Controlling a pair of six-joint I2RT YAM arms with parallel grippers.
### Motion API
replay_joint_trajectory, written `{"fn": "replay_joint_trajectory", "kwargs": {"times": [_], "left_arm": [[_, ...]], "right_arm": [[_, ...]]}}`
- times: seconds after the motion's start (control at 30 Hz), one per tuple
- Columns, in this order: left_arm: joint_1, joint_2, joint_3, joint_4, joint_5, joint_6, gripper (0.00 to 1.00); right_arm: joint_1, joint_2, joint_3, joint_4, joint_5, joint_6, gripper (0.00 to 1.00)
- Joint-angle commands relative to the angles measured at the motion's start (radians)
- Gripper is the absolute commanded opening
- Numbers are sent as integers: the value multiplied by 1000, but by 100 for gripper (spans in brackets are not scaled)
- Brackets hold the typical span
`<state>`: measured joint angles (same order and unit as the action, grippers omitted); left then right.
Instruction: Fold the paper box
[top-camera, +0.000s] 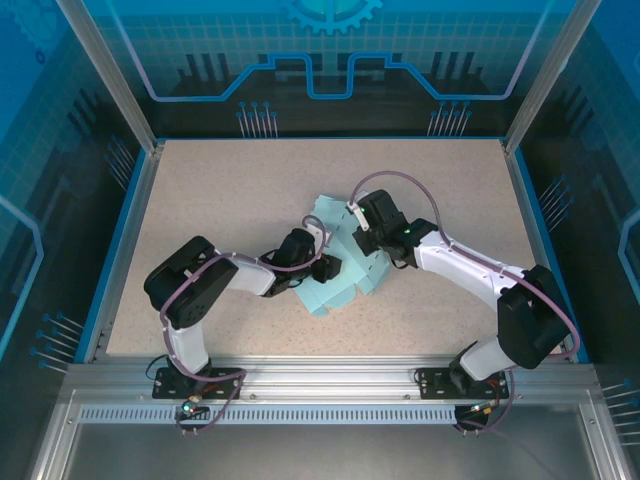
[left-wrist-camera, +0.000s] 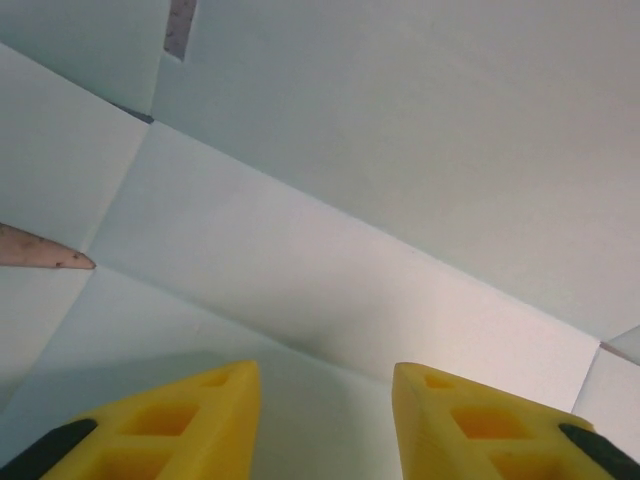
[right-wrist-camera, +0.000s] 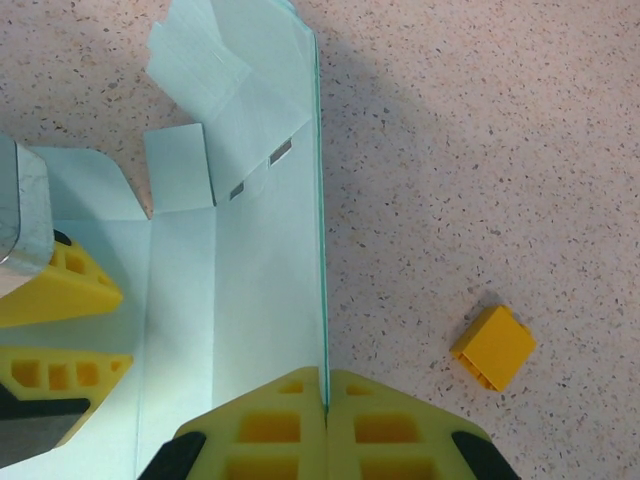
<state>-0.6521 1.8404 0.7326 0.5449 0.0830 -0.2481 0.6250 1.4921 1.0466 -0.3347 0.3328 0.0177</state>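
The paper box (top-camera: 338, 268) is a pale blue card sheet, partly folded, at the middle of the table. My right gripper (right-wrist-camera: 326, 378) is shut on the sheet's right side wall (right-wrist-camera: 322, 250), which stands upright and edge-on. From the left, my left gripper (left-wrist-camera: 325, 375) reaches in low over the box's inner panels (left-wrist-camera: 350, 210); its yellow fingers (left-wrist-camera: 190, 415) stand apart with nothing between them. Those same fingers (right-wrist-camera: 60, 290) show at the left of the right wrist view, over the box's floor. Slotted flaps (right-wrist-camera: 230, 90) stand raised at the far end.
A small yellow-orange block (right-wrist-camera: 494, 346) lies on the speckled table (top-camera: 230, 190) just right of the held wall. Metal posts and blue panels frame the table at the back, left and right.
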Motion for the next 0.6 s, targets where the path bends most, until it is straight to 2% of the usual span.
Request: {"fn": "replay_joint_trajectory", "kwargs": {"times": [0.0,0.2,0.57], "left_arm": [[-5,37,10,29,17,12,38],[-10,82,-7,80,15,-2,33],[-21,92,-29,126,12,-13,32]], "right_arm": [[-11,-24,-8,5,0,-16,2],[5,-23,-19,7,-6,-8,2],[109,22,-37,16,43,33,2]]}}
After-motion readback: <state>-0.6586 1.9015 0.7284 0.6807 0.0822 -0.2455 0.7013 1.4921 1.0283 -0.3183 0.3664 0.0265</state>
